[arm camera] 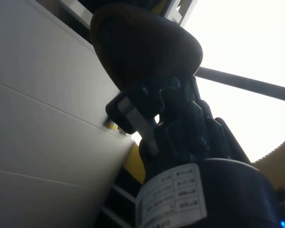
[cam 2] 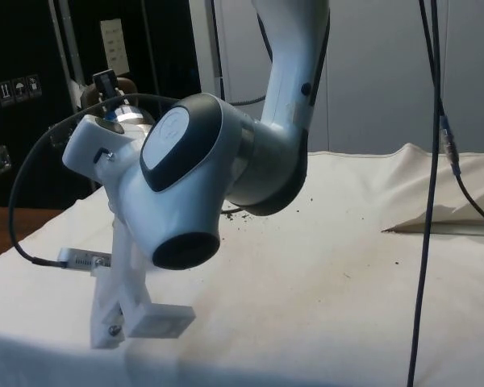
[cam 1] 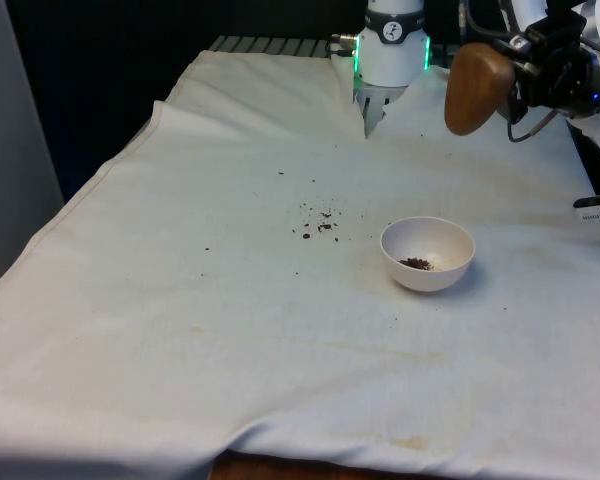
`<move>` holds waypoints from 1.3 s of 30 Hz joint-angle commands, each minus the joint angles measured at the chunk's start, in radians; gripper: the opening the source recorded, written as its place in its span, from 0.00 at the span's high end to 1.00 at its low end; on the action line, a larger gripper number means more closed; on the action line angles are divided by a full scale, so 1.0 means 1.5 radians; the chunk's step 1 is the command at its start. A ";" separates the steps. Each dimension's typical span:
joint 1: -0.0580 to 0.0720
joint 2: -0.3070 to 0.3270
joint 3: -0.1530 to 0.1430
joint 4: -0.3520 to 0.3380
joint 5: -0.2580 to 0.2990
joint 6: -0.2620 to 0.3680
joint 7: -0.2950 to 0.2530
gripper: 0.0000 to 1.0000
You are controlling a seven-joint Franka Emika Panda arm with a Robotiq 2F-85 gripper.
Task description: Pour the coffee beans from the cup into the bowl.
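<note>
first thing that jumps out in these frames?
The brown wooden cup held high in the gripper, tipped on its side above the table's far end at the front view's right. Below it, the white bowl holds only a few coffee beans, while a scatter of spilled beans lies on the white cloth beside the bowl, toward the front view's left.

white cloth (cam 1: 230, 330): covers the table, creased, with faint brownish stains toward the near edge. dark crumbs (cam 1: 320, 222): scattered on the cloth near its middle, a few stray specks farther out. bare wooden table edge (cam 1: 250, 468): showing below the cloth's near hem.
</note>
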 commanded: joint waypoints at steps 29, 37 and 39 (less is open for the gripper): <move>-0.013 -0.007 0.021 -0.009 0.037 0.009 0.013 1.00; -0.017 -0.002 0.027 -0.004 0.057 0.013 0.027 1.00; -0.017 -0.003 0.031 -0.003 0.071 0.014 0.035 1.00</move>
